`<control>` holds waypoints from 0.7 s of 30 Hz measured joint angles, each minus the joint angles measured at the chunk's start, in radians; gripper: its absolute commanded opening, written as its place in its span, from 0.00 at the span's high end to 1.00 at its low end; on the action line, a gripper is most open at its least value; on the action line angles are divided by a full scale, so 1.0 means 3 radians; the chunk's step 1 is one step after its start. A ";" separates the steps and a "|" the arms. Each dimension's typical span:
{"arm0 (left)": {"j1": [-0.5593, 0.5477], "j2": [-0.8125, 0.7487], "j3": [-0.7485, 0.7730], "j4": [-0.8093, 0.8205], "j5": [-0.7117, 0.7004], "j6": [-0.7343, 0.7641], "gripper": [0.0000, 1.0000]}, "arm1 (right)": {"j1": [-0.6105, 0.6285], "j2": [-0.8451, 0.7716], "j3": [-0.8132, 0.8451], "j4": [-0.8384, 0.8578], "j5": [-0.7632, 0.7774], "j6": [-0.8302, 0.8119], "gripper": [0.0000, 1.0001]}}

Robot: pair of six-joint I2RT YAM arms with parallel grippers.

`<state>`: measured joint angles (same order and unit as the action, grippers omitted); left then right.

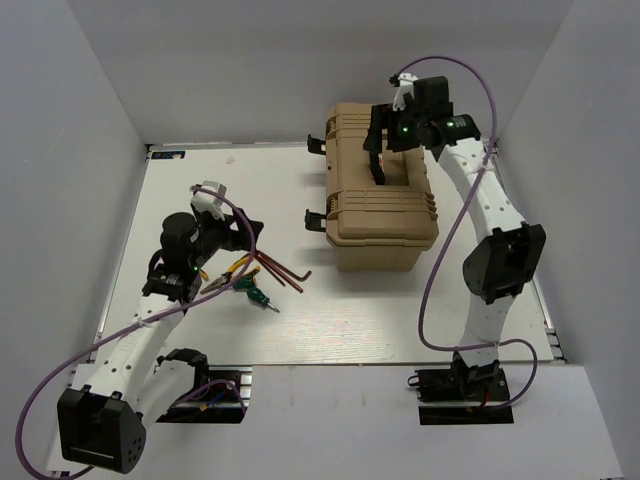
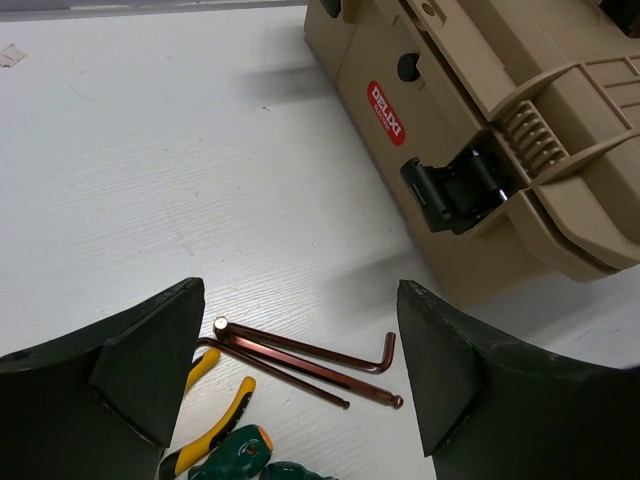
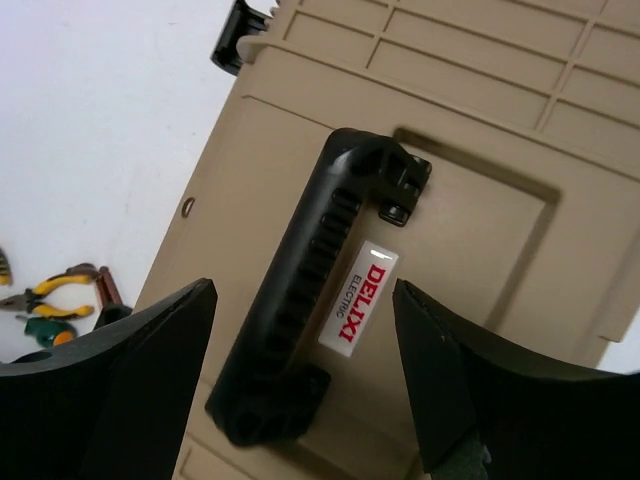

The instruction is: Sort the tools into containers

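Dark-red hex keys (image 1: 283, 270) lie on the white table beside yellow-handled pliers (image 1: 228, 273) and a green-handled screwdriver (image 1: 254, 293). In the left wrist view the hex keys (image 2: 310, 360), pliers (image 2: 205, 425) and screwdriver (image 2: 232, 455) lie between and below my open fingers. My left gripper (image 2: 300, 370) hovers open above them; in the top view (image 1: 236, 232) it sits just left of the tools. A tan toolbox (image 1: 380, 195) is closed, with a black handle (image 3: 305, 290). My right gripper (image 3: 300, 380) is open above that handle, empty.
The toolbox has black latches (image 2: 455, 190) on its left side, facing the tools. White walls enclose the table on three sides. Purple cables (image 1: 245, 225) loop off both arms. The arm bases sit at the near edge.
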<state>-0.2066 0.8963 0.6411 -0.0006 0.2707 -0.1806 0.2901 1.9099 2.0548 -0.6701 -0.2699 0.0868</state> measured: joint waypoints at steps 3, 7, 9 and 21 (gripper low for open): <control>0.0000 0.0033 0.0013 -0.0001 0.0000 0.0001 0.12 | 0.0164 0.0094 0.0014 -0.0003 0.0317 0.0038 0.26; 0.0000 0.0078 0.0038 -0.0014 0.0000 0.0001 0.12 | 0.0332 0.0099 0.0015 0.0010 0.0670 0.0031 0.30; 0.0000 0.0079 0.0043 -0.0020 0.0000 0.0001 0.12 | 0.0425 0.0099 0.0013 0.0041 0.0891 -0.0001 0.32; 0.0000 0.0075 0.0046 -0.0024 0.0013 0.0001 0.12 | 0.0846 0.0309 0.0011 0.0102 0.2246 -0.0395 0.35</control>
<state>-0.2066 0.9188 0.6548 -0.0078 0.2745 -0.1802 0.5438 2.0026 2.0583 -0.6395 0.4038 -0.0319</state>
